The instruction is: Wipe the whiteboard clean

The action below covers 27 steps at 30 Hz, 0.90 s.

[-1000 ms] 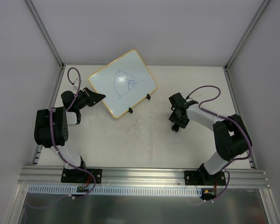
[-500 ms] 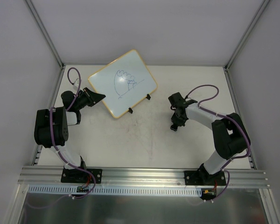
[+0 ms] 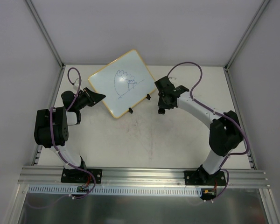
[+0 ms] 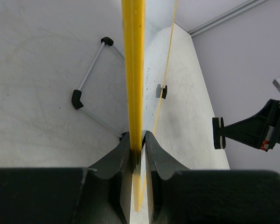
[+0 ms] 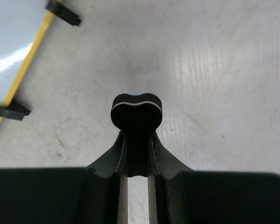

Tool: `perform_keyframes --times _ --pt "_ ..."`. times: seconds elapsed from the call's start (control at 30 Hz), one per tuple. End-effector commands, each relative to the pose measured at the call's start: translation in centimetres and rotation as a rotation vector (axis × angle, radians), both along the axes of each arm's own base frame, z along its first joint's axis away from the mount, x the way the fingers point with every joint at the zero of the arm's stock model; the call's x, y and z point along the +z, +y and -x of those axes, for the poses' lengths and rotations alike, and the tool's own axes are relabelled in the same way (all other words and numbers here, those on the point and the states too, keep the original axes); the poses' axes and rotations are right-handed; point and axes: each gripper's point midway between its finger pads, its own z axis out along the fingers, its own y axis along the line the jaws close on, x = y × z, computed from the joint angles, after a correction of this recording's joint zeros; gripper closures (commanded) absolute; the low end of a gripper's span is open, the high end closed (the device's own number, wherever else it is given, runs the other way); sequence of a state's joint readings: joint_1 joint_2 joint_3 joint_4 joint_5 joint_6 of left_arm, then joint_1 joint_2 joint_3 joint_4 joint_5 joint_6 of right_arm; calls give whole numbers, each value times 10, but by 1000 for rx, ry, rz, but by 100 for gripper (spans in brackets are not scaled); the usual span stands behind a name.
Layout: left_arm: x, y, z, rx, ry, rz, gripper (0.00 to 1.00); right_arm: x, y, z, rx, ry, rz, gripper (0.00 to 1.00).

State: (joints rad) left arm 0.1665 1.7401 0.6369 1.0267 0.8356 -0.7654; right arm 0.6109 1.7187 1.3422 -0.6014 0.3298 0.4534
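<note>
The whiteboard is found tilted, raised off the desk. Its yellow-framed edge is clamped between the left fingers, which are closed narrowly on it. Dark pen scribbles are noted on its face, and two black clip feet on the edge towards the right fingers. These are set narrow, and a small black object with a pale line across its end is held between them. The board lies just beside them, not touched.
</note>
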Motion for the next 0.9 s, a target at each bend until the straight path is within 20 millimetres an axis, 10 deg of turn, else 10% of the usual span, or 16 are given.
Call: perform_keyframes --times 0.0,0.57,0.87 --pt "0 -1 1 8 -24 -47 88 28 23 -20 184 -59 -8 93" --pt "-4 -4 2 -6 -23 -54 90 124 138 -101 648 -413 0 100" --pt "-3 -6 4 -13 -32 -64 99 134 206 -121 738 -467 -219 100"
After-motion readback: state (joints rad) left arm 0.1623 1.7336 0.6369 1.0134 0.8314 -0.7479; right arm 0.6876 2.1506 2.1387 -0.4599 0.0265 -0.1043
